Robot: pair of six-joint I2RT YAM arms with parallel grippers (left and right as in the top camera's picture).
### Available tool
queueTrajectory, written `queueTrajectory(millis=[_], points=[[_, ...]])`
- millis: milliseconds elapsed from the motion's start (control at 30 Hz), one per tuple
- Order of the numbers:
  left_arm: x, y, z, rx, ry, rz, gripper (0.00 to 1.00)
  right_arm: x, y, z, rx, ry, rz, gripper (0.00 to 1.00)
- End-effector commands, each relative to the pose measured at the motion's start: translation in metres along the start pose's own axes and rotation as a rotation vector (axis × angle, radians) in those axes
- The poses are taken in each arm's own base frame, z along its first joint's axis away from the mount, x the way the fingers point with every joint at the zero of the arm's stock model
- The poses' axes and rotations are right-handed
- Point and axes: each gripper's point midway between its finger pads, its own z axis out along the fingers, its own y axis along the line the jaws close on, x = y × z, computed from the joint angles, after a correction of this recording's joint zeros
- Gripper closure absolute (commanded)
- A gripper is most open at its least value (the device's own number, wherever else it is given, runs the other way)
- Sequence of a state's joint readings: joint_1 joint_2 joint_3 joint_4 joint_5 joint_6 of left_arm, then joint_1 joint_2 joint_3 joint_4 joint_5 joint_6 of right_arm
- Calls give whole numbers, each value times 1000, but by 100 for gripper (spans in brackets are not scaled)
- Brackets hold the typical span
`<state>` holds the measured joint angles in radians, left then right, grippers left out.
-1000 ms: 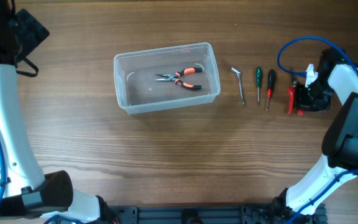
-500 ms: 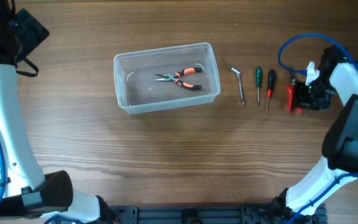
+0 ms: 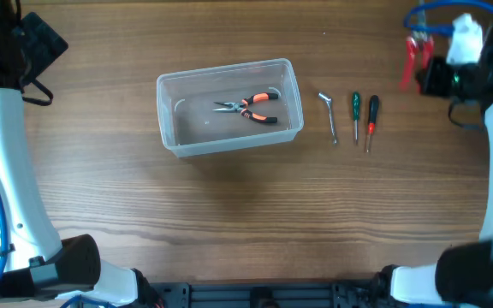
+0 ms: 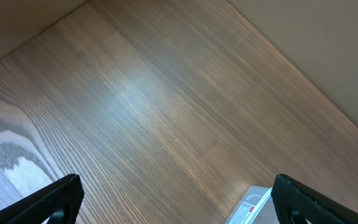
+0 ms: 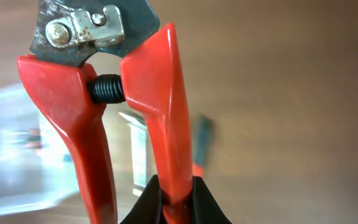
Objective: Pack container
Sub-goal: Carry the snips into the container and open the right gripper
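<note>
R gripper (image 5: 169,200) clamped on red cutters (image 3: 412,58) (by one handle), L gripper (image 4: 179,200) wide apart; carry step, next: over tub (image 3: 225,69), release

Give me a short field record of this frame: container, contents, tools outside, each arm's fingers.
container: clear plastic rectangular tub
inside: orange-handled needle-nose pliers
outside, right of tub: bent metal hex key, green-handled screwdriver, black-and-red-handled screwdriver
right fingers: shut on red-handled spring cutters
left fingers: open, holding nothing

Robotics lab bench (wooden table (image 3: 229,222), lined-up screwdrivers (image 3: 356,115)).
</note>
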<state>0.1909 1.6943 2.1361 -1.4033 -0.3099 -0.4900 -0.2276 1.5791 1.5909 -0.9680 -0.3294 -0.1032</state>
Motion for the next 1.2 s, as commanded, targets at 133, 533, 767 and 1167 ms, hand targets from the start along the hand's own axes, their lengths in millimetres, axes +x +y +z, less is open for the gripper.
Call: queueTrajectory(millis=[133, 533, 767, 1167], points=[[-3, 1, 0, -7, -8, 15, 0, -74, 187, -82, -322, -371, -543, 96], [-3, 1, 0, -7, -8, 15, 0, -53, 280, 24, -391, -284, -731, 96], [-3, 1, 0, -7, -8, 15, 0, 21, 296, 103, -414, -38, -1003, 96], [-3, 1, 0, -7, -8, 15, 0, 91, 310, 173, -460, 77, -1515, 96]])
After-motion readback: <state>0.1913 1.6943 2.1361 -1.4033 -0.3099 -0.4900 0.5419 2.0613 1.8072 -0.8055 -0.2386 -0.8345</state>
